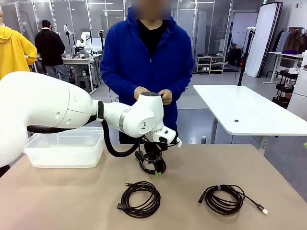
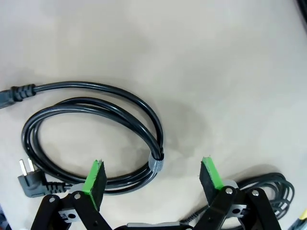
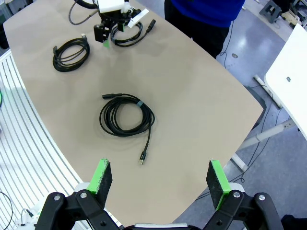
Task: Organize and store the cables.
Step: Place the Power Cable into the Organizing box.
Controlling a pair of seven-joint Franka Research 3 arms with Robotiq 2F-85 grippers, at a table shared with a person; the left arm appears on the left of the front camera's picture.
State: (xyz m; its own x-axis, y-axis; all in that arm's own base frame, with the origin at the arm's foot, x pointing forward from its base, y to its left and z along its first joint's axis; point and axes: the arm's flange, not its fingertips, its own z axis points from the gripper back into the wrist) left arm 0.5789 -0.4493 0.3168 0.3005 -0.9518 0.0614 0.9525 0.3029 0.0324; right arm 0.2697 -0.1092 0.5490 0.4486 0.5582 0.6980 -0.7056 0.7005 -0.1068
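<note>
Your left hand is hanging spread over the bench, its pads straddling one end of a cable. The glossy black oval coil is lying flat, stretching sideways from the grey tie between the pads, with its plug at the far end. Your right hand is hovering spread, high and off to the side of the cables.

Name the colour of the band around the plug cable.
The band is grey; clearest in left wrist view.

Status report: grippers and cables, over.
Left gripper open, down astride the power cord coil. Right gripper open, high over the table. Second coil and third coil loose in front. Nothing blocking.
</note>
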